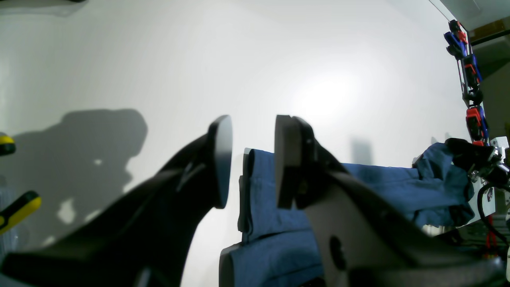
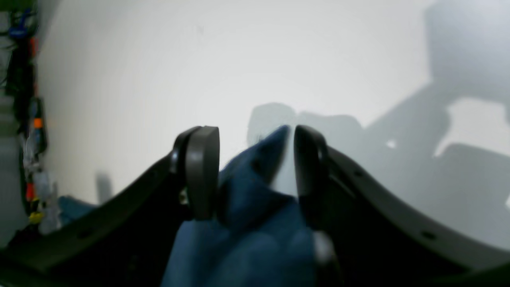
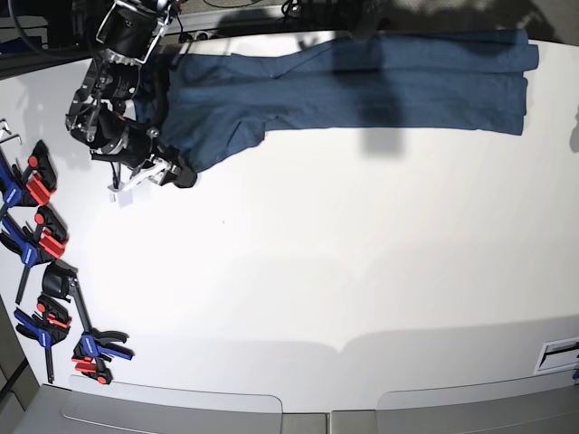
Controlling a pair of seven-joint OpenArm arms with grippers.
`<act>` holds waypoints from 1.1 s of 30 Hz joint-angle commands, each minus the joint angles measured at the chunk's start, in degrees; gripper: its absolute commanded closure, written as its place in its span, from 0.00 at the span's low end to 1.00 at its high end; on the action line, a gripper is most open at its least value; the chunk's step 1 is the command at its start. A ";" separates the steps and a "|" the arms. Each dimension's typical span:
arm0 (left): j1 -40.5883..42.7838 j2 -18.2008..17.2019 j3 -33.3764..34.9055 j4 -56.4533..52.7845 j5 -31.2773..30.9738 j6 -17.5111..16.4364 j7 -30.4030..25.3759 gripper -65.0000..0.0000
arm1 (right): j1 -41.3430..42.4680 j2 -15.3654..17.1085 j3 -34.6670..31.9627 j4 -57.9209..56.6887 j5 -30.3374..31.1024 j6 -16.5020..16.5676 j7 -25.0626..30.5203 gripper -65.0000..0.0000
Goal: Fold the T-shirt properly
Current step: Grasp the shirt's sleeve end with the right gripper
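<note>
The dark blue T-shirt [image 3: 362, 81] lies as a long folded band along the far edge of the white table [image 3: 317, 271]. My right gripper [image 3: 181, 174] is at its lower left corner. In the right wrist view the right gripper [image 2: 257, 171] is open, and a peak of the T-shirt [image 2: 247, 207] bunches up between the fingers, touching the left one. My left gripper [image 1: 251, 161] is open at the other end, with the folded edge of the T-shirt [image 1: 263, 207] lying flat just beyond the fingertips. The left arm does not show in the base view.
Several red-blue-black clamps [image 3: 41, 240] line the table's left edge and also appear in the left wrist view as clamps [image 1: 476, 123]. Yellow-black handles [image 1: 20, 207] sit at that view's left edge. A white label [image 3: 559, 353] lies near the front right corner.
</note>
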 commanded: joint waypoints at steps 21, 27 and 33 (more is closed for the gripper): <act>-0.11 -1.77 -0.59 0.81 -1.41 -0.34 -1.31 0.75 | 3.93 0.68 0.15 0.76 15.04 7.58 -7.43 1.00; -0.11 -1.77 -0.59 0.81 -1.41 -0.34 -1.31 0.75 | 3.87 0.66 0.15 0.76 21.68 9.35 -10.59 1.00; -0.11 -1.77 -0.59 0.81 -1.41 -0.34 -1.31 0.75 | 2.89 0.68 0.15 1.11 29.29 10.26 -10.59 1.00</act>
